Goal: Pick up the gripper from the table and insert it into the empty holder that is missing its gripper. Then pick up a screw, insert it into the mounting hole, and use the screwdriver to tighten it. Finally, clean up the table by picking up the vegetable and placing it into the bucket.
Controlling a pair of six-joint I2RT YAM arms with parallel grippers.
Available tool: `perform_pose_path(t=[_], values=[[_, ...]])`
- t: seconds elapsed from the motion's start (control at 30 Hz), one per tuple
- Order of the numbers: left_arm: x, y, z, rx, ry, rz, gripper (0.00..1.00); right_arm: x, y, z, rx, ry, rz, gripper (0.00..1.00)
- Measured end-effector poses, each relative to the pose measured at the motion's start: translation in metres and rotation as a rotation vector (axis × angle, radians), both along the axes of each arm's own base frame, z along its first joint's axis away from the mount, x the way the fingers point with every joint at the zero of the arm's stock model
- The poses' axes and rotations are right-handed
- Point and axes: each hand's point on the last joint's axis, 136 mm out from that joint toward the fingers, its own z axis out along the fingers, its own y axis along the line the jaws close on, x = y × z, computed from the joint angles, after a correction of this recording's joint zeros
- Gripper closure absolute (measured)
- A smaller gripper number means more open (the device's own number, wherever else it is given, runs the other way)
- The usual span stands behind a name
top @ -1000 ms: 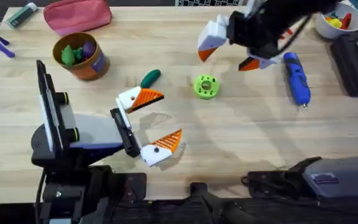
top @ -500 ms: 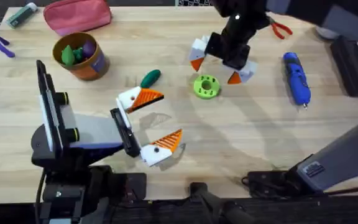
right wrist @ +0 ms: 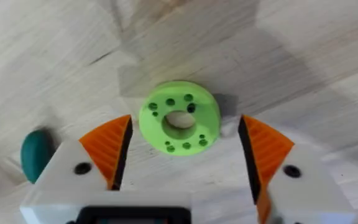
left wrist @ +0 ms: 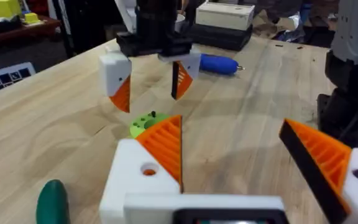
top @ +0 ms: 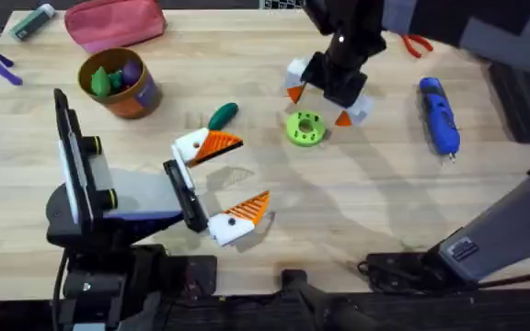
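My right gripper [top: 323, 95] hangs wide apart directly over the green perforated disc [right wrist: 179, 117], holding nothing. My left gripper [top: 225, 179] rests spread and empty near the table's front. The vegetable [top: 222, 115] lies on the table just beyond it, well apart from the bucket [top: 122, 85]. It is dark green, smooth, oblong. I judge it light, rigid and slippery; best pinched across its middle.
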Motion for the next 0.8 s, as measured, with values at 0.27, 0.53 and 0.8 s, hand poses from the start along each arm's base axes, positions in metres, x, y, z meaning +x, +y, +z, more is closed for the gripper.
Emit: perform_pose_path(t=[0.27,0.53,0.8], values=[[0.0,0.0,0.0,0.0,0.0,0.0,0.014,-0.002,-0.001,-0.01,-0.003,0.003,-0.013,0.206],[0.0,0.0,0.0,0.0,0.0,0.0,0.014,-0.001,0.0,-0.014,-0.006,0.004,-0.014,0.29],[0.0,0.0,0.0,0.0,0.0,0.0,0.014,-0.001,-0.003,-0.029,-0.035,0.033,-0.015,0.314]])
